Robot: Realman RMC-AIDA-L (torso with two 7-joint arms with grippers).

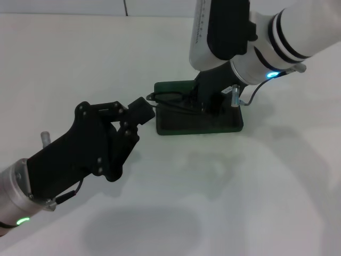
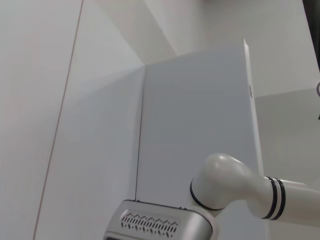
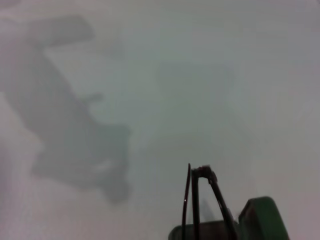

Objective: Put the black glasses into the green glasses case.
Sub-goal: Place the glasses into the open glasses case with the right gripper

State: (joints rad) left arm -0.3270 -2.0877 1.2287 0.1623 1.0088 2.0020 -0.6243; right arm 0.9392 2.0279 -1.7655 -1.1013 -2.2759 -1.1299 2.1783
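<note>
Above green glasses case [image 1: 198, 124], black glasses [image 1: 169, 99]; right gripper [image 1: 213, 101] grip unclear; left gripper [image 1: 143, 113] closed

Both arms in, tools meeting mid-frame

Left tool [image 1: 143, 111] reaching in low from the near left, black linkage stretched forward, tip up near the right one; closed. Right tool [image 1: 213, 101] dropping steeply from the far right, white forearm angled overhead, fingers hidden under the wrist, so no read on grip.
</note>
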